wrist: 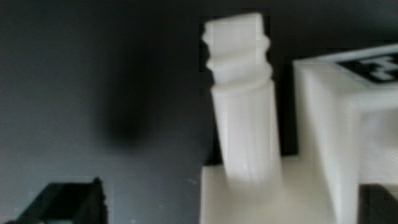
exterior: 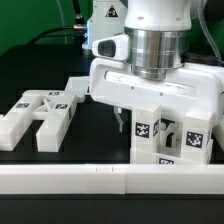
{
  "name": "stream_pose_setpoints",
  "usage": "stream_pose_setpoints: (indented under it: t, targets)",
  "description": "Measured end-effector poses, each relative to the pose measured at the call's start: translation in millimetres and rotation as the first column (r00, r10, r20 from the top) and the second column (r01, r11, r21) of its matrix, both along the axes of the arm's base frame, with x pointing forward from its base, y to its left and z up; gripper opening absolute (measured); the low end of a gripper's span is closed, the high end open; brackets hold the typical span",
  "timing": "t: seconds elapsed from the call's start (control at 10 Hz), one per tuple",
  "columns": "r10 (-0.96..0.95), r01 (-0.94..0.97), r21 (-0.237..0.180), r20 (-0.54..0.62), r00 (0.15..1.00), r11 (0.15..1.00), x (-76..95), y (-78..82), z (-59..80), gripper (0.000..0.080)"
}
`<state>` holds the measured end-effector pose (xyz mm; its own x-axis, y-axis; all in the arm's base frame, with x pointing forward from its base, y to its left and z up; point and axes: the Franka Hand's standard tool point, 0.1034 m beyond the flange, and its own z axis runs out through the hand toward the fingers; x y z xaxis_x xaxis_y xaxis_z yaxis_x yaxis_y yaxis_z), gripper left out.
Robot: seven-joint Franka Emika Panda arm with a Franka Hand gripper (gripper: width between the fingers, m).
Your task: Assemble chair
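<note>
Because the fingers [wrist: 71, 200] are hanging wide apart by the upright threaded post [wrist: 246, 110], I am judging a grasp is coming; the H-shaped frame [exterior: 40, 115] is lying on the surface [exterior: 100, 140] at the exterior view's nine o'clock.

Spread tool [exterior: 150, 116] hangs over tagged blocks [exterior: 166, 138], H-shaped frame [exterior: 40, 115] lying well apart

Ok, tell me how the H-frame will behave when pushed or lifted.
The H-frame looks chunky and solid, so it should stay stiff. It lies flat on the table, so a push will probably slide it, not tip or roll it. Its glossy plastic may slip in a loose grip.
</note>
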<state>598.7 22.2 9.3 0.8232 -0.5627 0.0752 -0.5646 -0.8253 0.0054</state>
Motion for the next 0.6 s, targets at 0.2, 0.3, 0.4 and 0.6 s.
stream_pose_setpoints:
  t: [0.2, 0.3, 0.4, 0.6]
  targets:
    - [0.000, 0.000, -0.002, -0.003, 1.000, 1.000, -1.1, -1.1, -2.1, 0.0634]
    - [0.000, 0.000, -0.001, -0.003, 1.000, 1.000, -1.1, -1.1, -2.0, 0.0464]
    - [0.000, 0.000, -0.002, -0.001, 1.000, 1.000, -0.4, -1.2, -1.3, 0.0325]
    - [0.000, 0.000, -0.002, 0.004, 1.000, 1.000, 0.8, -1.5, -0.1, 0.0326]
